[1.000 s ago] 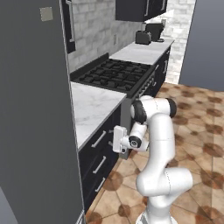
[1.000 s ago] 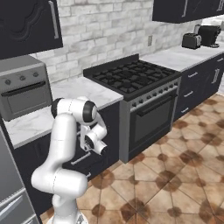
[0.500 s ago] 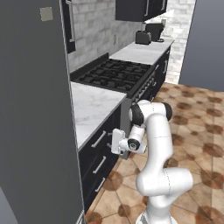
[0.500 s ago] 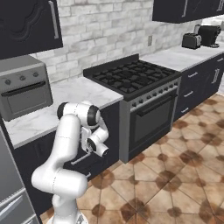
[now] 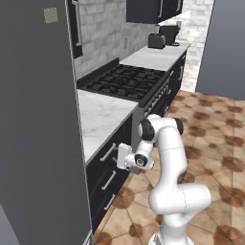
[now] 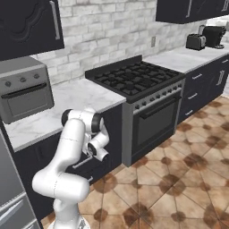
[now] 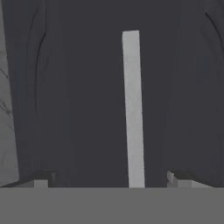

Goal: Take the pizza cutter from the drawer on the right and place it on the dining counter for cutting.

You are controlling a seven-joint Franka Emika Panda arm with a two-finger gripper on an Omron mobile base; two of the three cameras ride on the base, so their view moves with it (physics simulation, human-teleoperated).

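Observation:
The black drawer front point(image 7: 87, 96) is close ahead in the hand view, and its silver bar handle point(image 7: 133, 109) runs upright down the picture. My gripper point(image 7: 109, 181) is open, with the handle's lower end between the two fingertips point(image 7: 41, 181). In the left base view the gripper point(image 5: 120, 156) is right at the top drawer point(image 5: 107, 160) under the marble worktop point(image 5: 103, 117), beside its handle point(image 5: 108, 152). From the right base view the hand point(image 6: 95, 151) is pressed close to the same cabinet front. The drawer is shut, so the pizza cutter is hidden. The dining counter is out of view.
A tall grey fridge point(image 5: 38, 143) stands just left of the drawers. A black stove point(image 6: 138, 85) adjoins the worktop on the right. A small silver oven point(image 6: 24, 91) sits on the worktop, and a toaster point(image 6: 195, 41) stands far off. Tiled floor point(image 6: 179, 170) lies open behind the arm.
The hand has moved in toward the drawer front, from a short way off to right at the handle. The drawer has stayed shut.

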